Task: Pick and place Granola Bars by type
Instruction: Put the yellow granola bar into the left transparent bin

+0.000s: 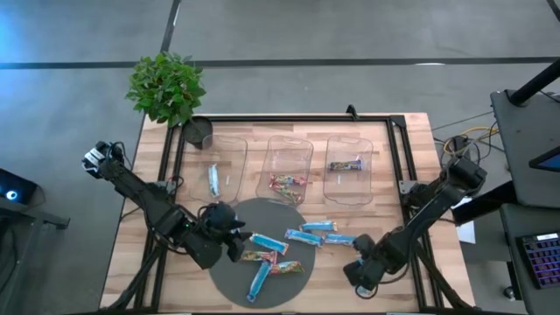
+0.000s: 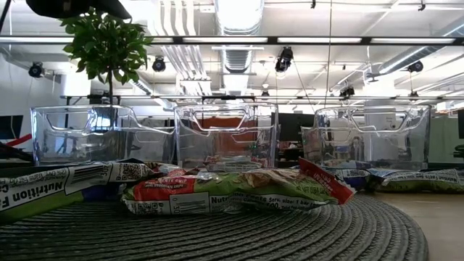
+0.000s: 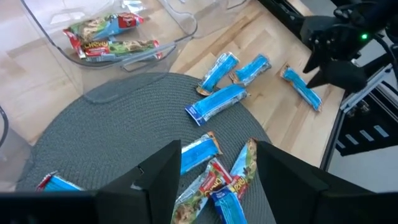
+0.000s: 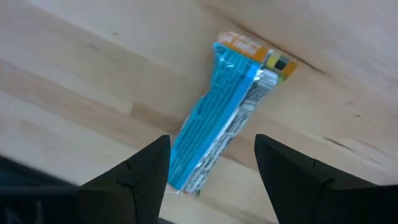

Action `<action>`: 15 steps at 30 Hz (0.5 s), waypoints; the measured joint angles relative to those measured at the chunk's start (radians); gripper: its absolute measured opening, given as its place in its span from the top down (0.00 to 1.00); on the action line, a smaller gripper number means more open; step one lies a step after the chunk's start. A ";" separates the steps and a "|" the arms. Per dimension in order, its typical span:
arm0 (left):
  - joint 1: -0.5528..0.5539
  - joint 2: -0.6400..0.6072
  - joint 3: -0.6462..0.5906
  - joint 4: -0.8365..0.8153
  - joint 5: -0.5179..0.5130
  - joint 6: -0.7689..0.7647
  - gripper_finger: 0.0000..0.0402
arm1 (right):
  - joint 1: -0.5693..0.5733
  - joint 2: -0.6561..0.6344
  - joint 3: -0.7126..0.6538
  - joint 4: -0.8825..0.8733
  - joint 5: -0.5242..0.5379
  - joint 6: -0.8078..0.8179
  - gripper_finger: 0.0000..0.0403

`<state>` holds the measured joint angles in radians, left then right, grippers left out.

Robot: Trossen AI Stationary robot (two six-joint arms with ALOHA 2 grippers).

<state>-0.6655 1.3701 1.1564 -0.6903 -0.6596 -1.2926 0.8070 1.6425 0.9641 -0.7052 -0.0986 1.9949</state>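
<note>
From above, the left gripper (image 1: pixel 238 247) hovers at the round grey mat (image 1: pixel 229 282) where Granola Bars (image 1: pixel 271 256) lie scattered, while the left wrist view shows its fingers (image 3: pixel 163 174) apart over them, and the right wrist view shows the right gripper (image 4: pixel 211 168) spread above a light blue bar (image 4: pixel 214 115) on the wooden surface (image 4: pixel 74 74).

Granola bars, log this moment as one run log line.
left gripper: open over mat bars | right gripper: open above blue bar on table | bins: partly sorted
</note>
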 joint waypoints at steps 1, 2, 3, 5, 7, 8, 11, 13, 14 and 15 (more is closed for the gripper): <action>0.000 0.000 0.000 0.000 0.003 0.000 0.53 | 0.000 0.002 -0.007 0.000 0.010 0.018 0.44; 0.000 0.000 0.000 0.001 0.004 -0.001 0.53 | -0.001 0.003 -0.016 0.001 0.024 0.035 0.44; 0.000 0.000 0.000 0.001 0.004 -0.001 0.53 | -0.002 0.003 -0.026 0.002 0.037 0.051 0.44; 0.000 0.000 0.000 0.001 0.004 -0.006 0.53 | -0.009 0.002 -0.040 0.004 0.053 0.081 0.44; 0.000 0.000 0.000 0.000 0.005 -0.010 0.53 | -0.013 0.002 -0.049 0.011 0.053 0.092 0.44; 0.000 0.000 0.000 0.001 0.005 -0.011 0.53 | -0.015 0.002 -0.054 0.009 0.053 0.093 0.44; -0.001 0.000 0.000 0.000 0.005 -0.011 0.53 | -0.022 0.009 -0.068 0.027 0.050 0.093 0.44; -0.001 0.000 0.000 0.000 0.005 -0.011 0.53 | -0.024 0.016 -0.082 0.056 0.050 0.096 0.44; -0.001 0.000 0.000 0.001 0.005 -0.012 0.53 | -0.025 0.020 -0.087 0.072 0.048 0.100 0.44; -0.002 0.000 -0.001 0.001 0.005 -0.012 0.53 | -0.025 0.020 -0.095 0.085 0.046 0.104 0.44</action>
<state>-0.6672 1.3701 1.1558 -0.6897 -0.6548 -1.3047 0.7818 1.6624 0.8691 -0.6206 -0.0529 2.0986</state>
